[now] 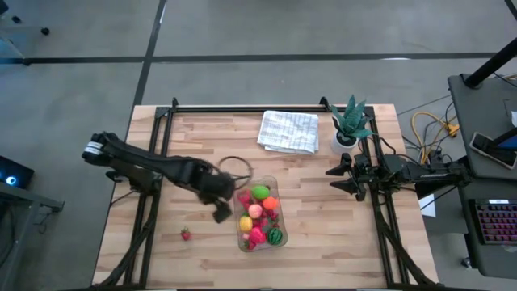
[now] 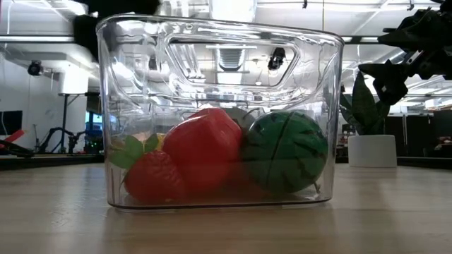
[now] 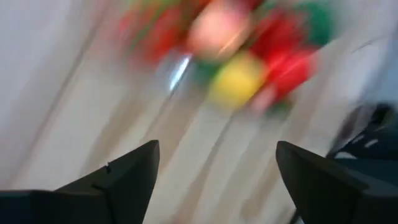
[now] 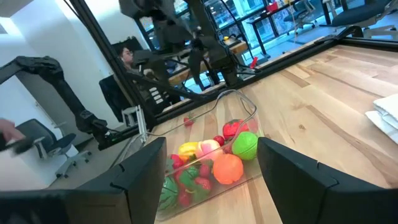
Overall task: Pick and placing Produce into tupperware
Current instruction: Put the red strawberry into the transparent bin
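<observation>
Two dark fingers of the left gripper [image 1: 220,202] stand spread wide with nothing between them, as the left wrist view shows; it hangs just beside the tupperware's [image 1: 241,212] left wall, its arm stretched across the table from the left edge. The right gripper [image 1: 341,179] waits well apart near the right side of the table, its fingers parted and holding nothing, pointed toward the container.

The table [image 1: 323,242] is pale wooden planks inside a black frame. A white folded cloth [image 1: 288,131] lies near the far edge, and a spiky green plant in a white pot [image 1: 349,129] stands just beside it. One small red strawberry [image 1: 186,234] lies alone on the wood, left of the container and near the front. Beyond the table, the right wrist view shows a seated person [image 4: 127,56] among desks and chairs.

The clear container holds the produce [image 1: 260,217]: a lime-green piece, an orange one, a yellow one, pink and red pieces, and a striped dark-green melon [image 2: 284,152] at its near end beside a large red fruit [image 2: 203,148] and a strawberry.
</observation>
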